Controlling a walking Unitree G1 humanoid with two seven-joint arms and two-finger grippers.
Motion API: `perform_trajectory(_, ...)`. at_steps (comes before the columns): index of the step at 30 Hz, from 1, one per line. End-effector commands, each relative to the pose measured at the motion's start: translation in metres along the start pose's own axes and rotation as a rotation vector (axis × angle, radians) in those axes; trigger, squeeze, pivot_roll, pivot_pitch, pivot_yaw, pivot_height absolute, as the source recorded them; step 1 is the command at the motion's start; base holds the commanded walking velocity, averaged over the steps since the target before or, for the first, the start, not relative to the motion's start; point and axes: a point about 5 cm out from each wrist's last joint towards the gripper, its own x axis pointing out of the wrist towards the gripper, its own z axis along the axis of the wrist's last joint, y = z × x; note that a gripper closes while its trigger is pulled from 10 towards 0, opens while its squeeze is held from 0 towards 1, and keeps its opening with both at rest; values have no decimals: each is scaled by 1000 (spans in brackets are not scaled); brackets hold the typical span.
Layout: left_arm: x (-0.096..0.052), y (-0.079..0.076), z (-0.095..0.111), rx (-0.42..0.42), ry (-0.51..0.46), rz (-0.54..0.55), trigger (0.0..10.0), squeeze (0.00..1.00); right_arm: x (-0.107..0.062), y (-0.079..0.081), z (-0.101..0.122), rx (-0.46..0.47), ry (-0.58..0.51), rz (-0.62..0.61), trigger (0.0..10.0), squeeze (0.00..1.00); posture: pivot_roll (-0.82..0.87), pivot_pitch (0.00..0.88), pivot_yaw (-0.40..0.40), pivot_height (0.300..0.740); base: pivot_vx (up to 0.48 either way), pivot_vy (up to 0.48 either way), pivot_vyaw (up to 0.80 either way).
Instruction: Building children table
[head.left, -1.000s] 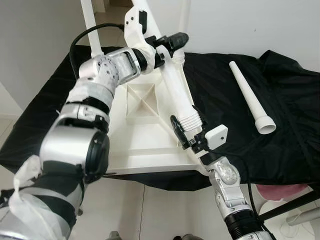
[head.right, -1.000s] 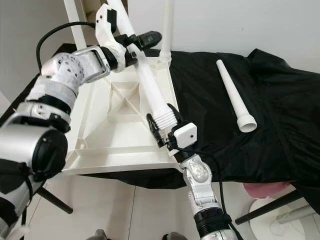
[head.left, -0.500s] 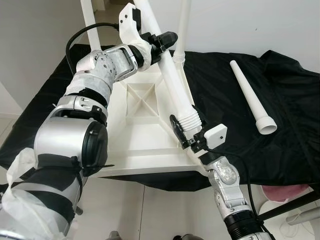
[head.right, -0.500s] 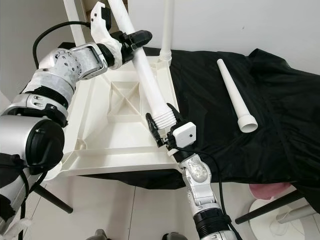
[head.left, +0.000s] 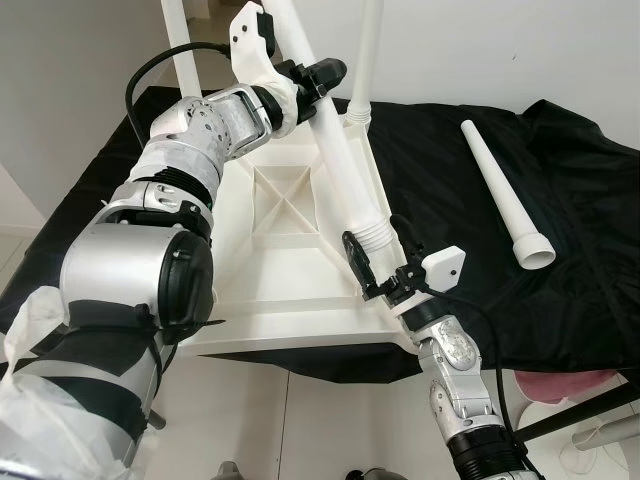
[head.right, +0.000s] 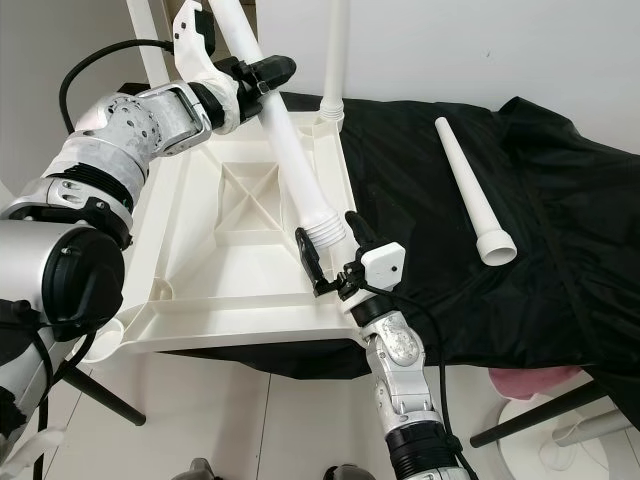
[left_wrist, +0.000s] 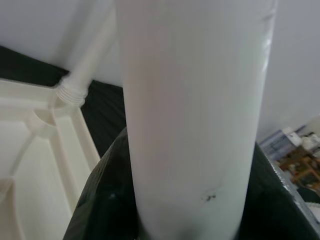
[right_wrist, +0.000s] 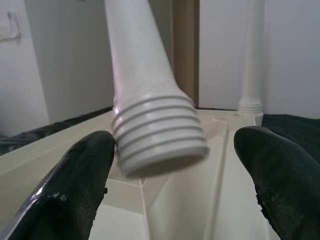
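Since a second ago your right gripper (head.right: 333, 254) has released the table leg (head.right: 290, 150); its threaded end floats between the spread fingers (right_wrist: 82, 180). Your left gripper (head.left: 318, 78) stays clenched on the upper shaft.

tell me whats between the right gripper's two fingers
The threaded end of the table leg sits between the open right gripper's fingers, with gaps either side, in the right wrist view.

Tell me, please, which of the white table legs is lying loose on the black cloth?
The leg on the robot's right, flat on the black cloth; the others stand screwed into the tabletop or are held.
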Motion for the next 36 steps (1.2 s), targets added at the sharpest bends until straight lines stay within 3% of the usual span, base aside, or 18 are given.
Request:
perform_trajectory(1,-2,-9,12,75,-31,-132,10000,0,-6,-11,-3,-21,36,-60,10000,0,-58,0,13,740,0,0,0)
perform_trajectory(5,-2,-4,6,155,-29,-97,10000,0,-7,-19,-14,-59,158,-86,10000,0,-60,0,10,740,0,0,0)
perform_trajectory(9,-3,6,0,164,-37,-30,10000,0,-10,-29,-24,6,285,-139,10000,0,-58,0,7,740,0,0,0)
perform_trajectory(16,-3,6,-5,228,-71,-1,10000,0,-1,-29,-12,-35,242,-121,10000,0,-57,0,6,740,0,0,0)
perform_trajectory(20,0,0,-9,286,-104,-11,10000,0,8,-20,0,-63,206,-66,10000,0,-54,0,-1,740,0,0,0)
perform_trajectory(23,3,-12,-15,332,-149,-27,10000,0,14,-14,7,56,208,-59,10000,0,-50,0,-13,740,0,0,0)
perform_trajectory(26,4,-15,-17,350,-157,-32,10000,0,16,-12,9,55,219,-53,10000,0,-48,0,-16,740,0,0,0)
perform_trajectory(29,6,-23,-22,411,-164,-49,10000,0,20,-11,11,52,244,-48,10000,0,-47,0,-23,740,0,0,0)
perform_trajectory(31,7,-32,-29,503,-174,-62,10000,0,25,-8,13,32,275,-25,10000,8,-45,0,-29,740,0,0,0)
perform_trajectory(36,8,-45,-37,562,-186,-96,10000,0,32,-4,19,25,285,-2,10000,0,-45,0,-31,740,0,0,0)
